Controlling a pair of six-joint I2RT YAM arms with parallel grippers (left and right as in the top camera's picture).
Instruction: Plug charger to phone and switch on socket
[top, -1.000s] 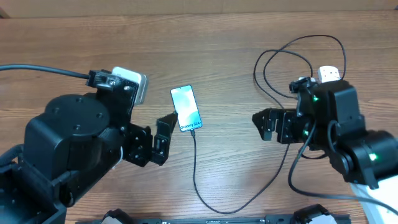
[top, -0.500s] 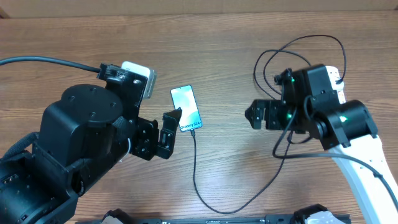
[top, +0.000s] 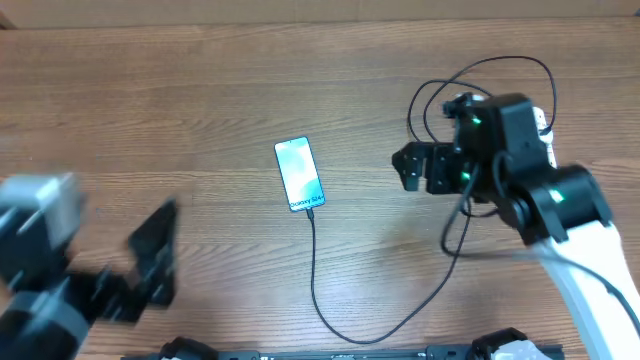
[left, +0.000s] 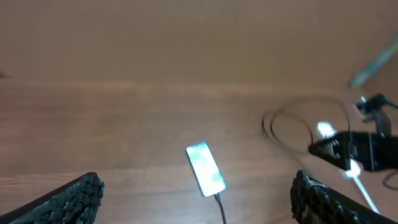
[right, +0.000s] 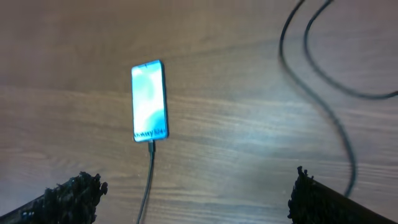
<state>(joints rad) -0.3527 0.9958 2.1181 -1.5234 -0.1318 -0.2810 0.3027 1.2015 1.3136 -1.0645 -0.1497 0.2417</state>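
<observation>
My left gripper (top: 152, 258) has swung well away from the phone (top: 300, 173), off to its near left and blurred with speed, jaws released and empty. The phone lies lit on the worktop (top: 180, 90) where it was, with the charger (top: 315, 270) tip seated in its near end. The right gripper (top: 404, 170) hangs well right of the phone, jaws spread on nothing. I judge the plugging done. The socket (top: 541, 122), farther right behind that arm, still needs switching.
</observation>
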